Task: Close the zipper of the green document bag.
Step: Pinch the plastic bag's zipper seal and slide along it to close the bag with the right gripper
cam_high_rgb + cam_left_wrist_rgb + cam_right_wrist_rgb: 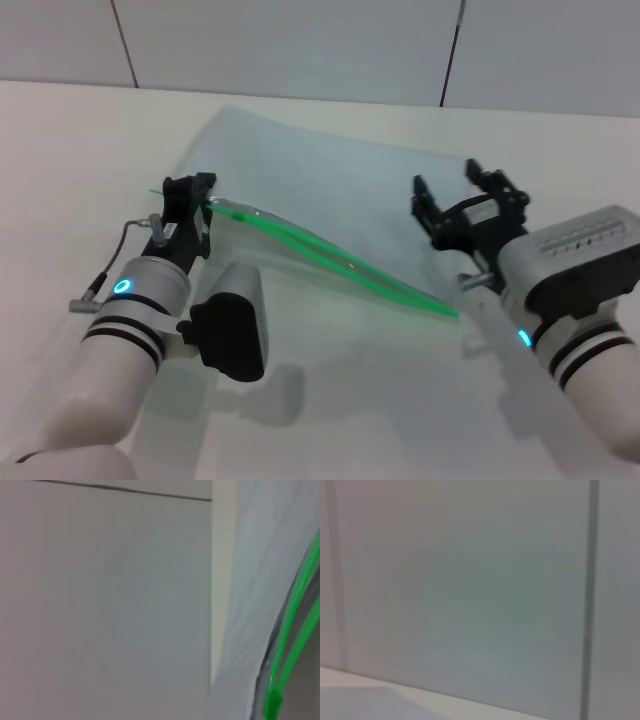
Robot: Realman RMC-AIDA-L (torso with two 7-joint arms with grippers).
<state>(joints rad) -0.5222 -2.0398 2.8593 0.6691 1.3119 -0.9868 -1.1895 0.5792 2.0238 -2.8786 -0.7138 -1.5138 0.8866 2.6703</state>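
Spanning most of the head view, the white table (330,400) ran from the lower edge up to the grey panelled wall (300,40) across the top. On it lay the green document bag (330,190), flat and translucent, filling the upper centre of the frame w/ its far corner near the wall and its near long edge slanting from centre left down to lower right of centre.

Next in size were the two arms. Left arm came in from the lower left corner, its black wrist cam housing sitting just below centre left; right arm came in from the lower right corner.

Left gripper (192,203) sat at centre left, right at the upper-left end of the zipper (330,255); fingers looked closed about that end, though whether they actually pinched the strip I can't tell. Right gripper (455,195) hung right of centre, above the bag's right part, jaws spread wide, nothing between them, clear of the zipper's lower-right end.

Zipper itself: thin bright green strip along the near edge, split into two lines bowing apart mid-length, so still open there. In the left wrist view the same two green lines (292,625) ran up the right edge of frame, joining near the bottom right.
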